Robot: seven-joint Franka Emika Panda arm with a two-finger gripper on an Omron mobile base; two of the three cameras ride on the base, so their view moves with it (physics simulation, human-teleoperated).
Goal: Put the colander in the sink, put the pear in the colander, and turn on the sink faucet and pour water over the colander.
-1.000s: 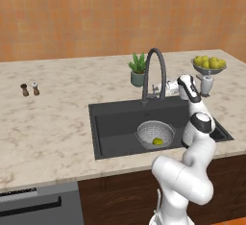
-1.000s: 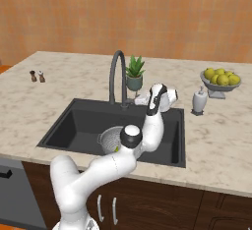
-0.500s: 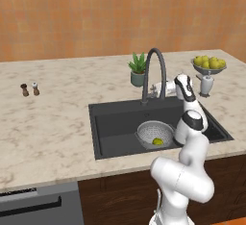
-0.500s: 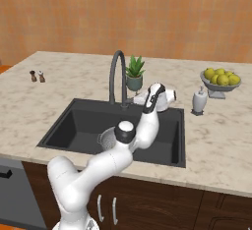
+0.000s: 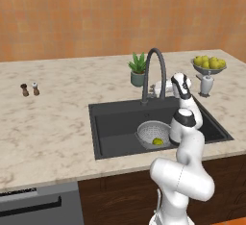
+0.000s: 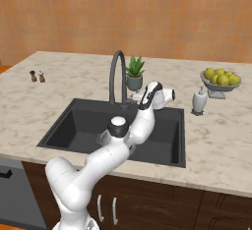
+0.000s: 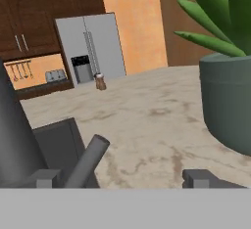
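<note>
white hand (image 5: 161, 88) wide open beside faucet lever (image 7: 87, 160).

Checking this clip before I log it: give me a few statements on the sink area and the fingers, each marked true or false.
1. The colander sits inside the sink. True.
2. The pear lies on the counter beside the fruit bowl. False: it lies in the colander.
3. Water runs from the sink faucet. False: no stream shows.
4. The fingers are open, near the faucet's lever. True.
5. A potted plant stands behind the sink. True.
</note>
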